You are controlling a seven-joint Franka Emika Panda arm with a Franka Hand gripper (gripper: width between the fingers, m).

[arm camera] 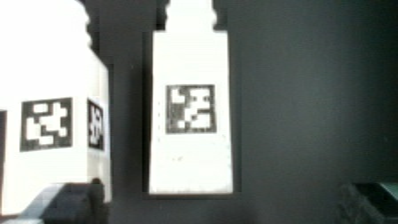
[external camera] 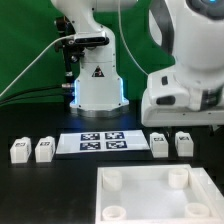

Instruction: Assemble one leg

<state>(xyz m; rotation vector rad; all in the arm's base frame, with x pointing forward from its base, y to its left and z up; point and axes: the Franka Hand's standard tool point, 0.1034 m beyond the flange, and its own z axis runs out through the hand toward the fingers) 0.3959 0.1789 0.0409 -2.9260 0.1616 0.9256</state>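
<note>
Gripper (arm camera: pixel 217 204) was open, jaws wide apart, nothing held; leg (arm camera: pixel 191 110) rested on table (external camera: pixel 30 185) ahead of jaws, untouched; second leg (arm camera: pixel 54 125) just beside. Leg judged light, rigid, smooth plastic, possibly slippery; grasp squarely across opposite flat faces near mid-length.

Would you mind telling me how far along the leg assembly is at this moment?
Done: nothing; all four legs lie loose on the table and the tray part's sockets are empty. In hand: the open tool hangs over one leg. Left: grasp it, carry it to a socket, seat it.
</note>
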